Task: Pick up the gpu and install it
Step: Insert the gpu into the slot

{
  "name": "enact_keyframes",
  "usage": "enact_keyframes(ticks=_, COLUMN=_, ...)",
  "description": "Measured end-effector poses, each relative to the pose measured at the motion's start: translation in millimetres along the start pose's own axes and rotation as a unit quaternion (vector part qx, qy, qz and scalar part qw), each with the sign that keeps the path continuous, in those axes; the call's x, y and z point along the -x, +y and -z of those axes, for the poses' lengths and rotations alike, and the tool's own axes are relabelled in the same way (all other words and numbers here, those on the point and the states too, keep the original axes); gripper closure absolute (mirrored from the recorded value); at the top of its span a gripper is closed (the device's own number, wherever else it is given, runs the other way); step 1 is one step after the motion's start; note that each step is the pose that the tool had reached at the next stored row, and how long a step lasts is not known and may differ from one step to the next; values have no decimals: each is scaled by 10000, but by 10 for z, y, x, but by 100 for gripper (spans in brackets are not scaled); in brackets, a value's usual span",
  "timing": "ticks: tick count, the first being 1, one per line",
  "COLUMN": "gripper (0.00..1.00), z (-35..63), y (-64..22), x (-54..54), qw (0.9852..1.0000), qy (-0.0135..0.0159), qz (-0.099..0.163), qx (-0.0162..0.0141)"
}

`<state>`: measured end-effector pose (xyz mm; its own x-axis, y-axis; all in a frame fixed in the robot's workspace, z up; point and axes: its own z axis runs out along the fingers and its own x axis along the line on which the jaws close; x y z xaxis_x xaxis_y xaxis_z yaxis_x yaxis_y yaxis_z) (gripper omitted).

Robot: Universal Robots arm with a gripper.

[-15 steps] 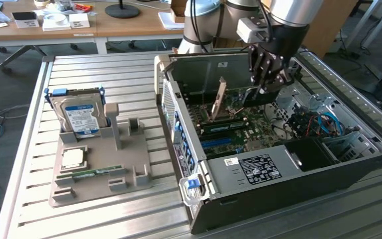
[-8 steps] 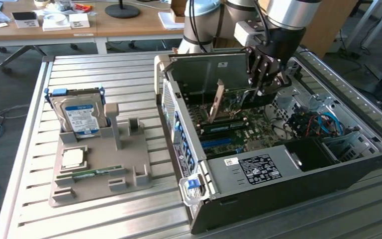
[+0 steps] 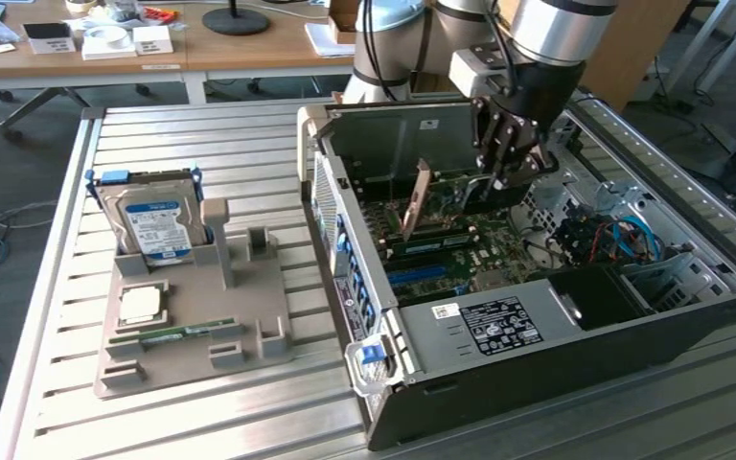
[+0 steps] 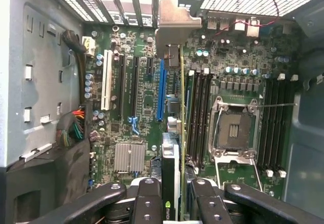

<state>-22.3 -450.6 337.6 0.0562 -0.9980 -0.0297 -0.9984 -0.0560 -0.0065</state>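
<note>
Beside the blue slot (image 4: 161, 90), jaws gripped the gpu (image 4: 171, 150) upright, edge down, likely to line it up for seating.

The gpu (image 4: 171, 155) has a matt black face and a silver metal bracket; the gripper (image 4: 172, 196) is matt black; the table (image 3: 202, 144) is ribbed bare metal.

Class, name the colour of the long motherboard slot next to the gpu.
Blue: the slot beside the gpu shows best in the wrist view.
</note>
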Motion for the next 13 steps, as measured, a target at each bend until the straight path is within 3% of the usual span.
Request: enact_keyframes(ticks=13, gripper=73, z=-182, y=45, x=-5, qw=10000, qy=-1, qz=-7, qx=0)
